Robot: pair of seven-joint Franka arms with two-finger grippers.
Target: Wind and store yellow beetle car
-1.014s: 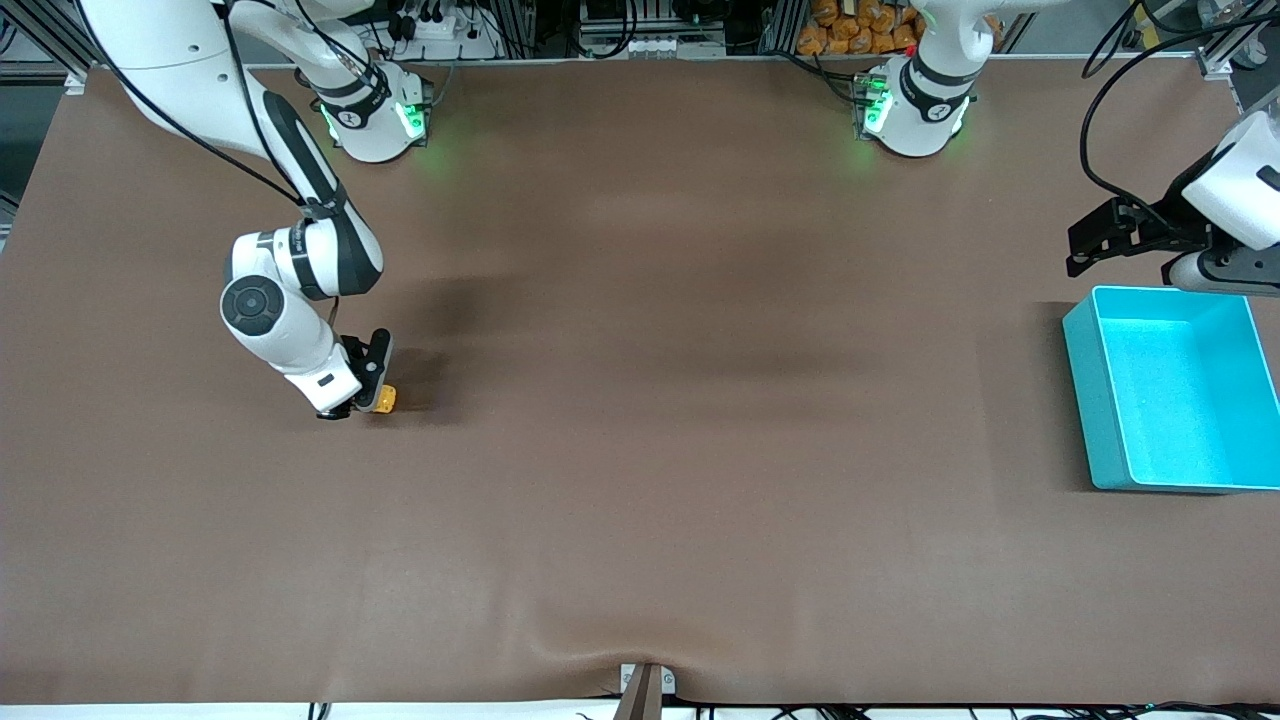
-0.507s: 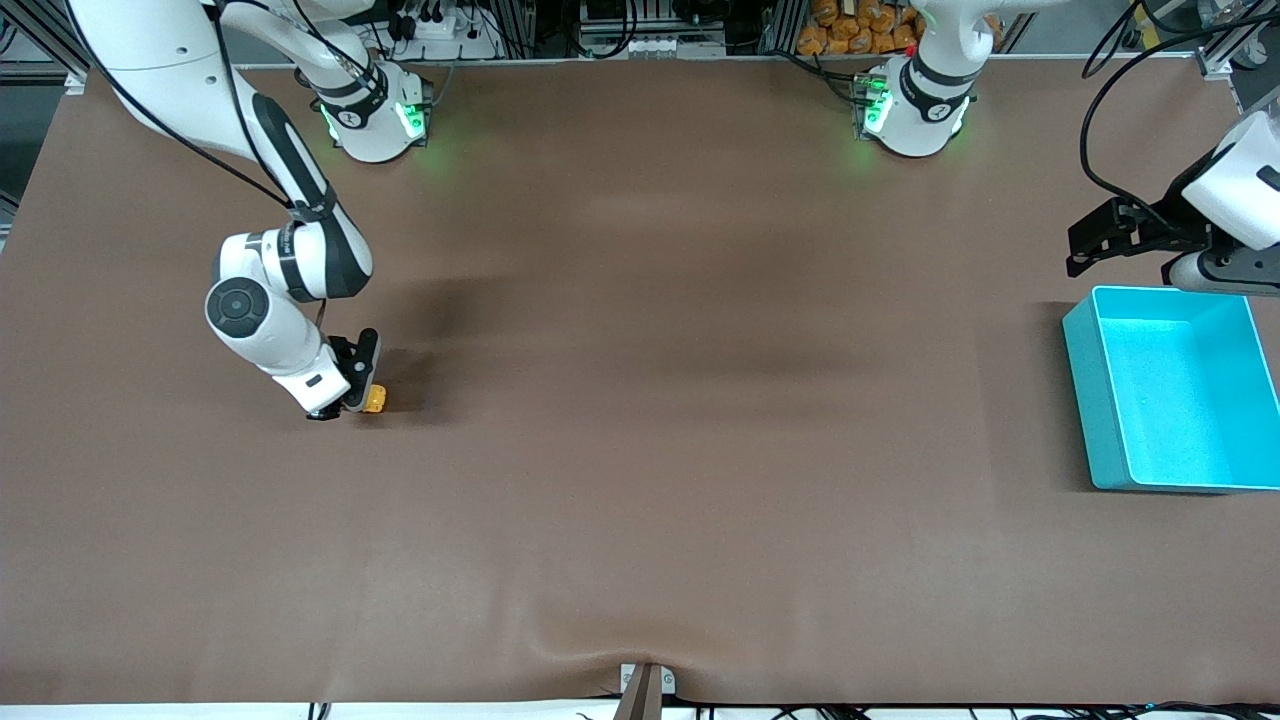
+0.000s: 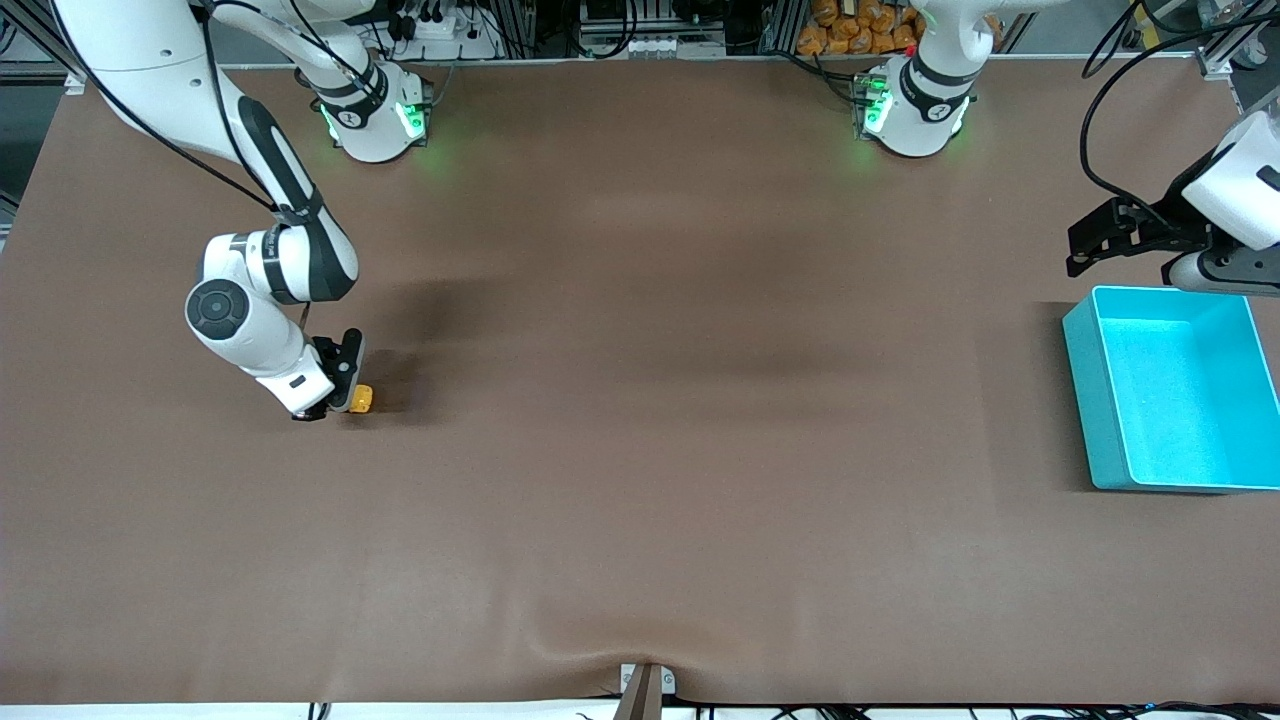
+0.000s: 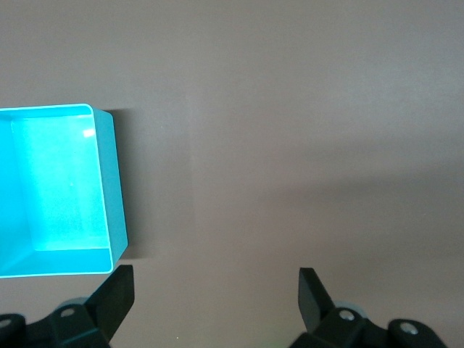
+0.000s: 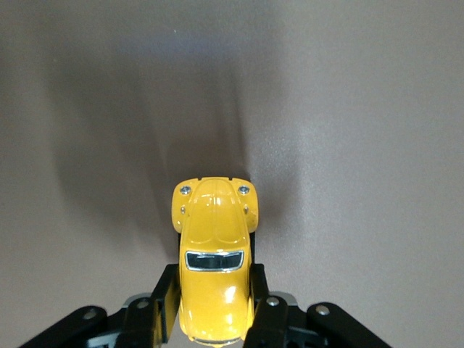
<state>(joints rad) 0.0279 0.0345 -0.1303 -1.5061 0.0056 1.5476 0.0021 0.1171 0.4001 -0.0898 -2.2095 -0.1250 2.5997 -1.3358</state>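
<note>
While the left gripper (image 4: 210, 301) waits with jaws wide beside the turquoise bin (image 3: 1100, 400), the yellow beetle car (image 5: 214, 254) is clamped in the right gripper (image 3: 345, 395), low on the worktop (image 3: 650, 450), toward the right arm's end.

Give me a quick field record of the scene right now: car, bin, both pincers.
car: yellow beetle car, clamped by its sides, low at the table, toward the right arm's end
right pincer: shut on the car
left pincer: open, holding nothing, waiting over bare table beside the bin
bin: turquoise bin, nothing in it, at the left arm's end
stored: not yet
</note>
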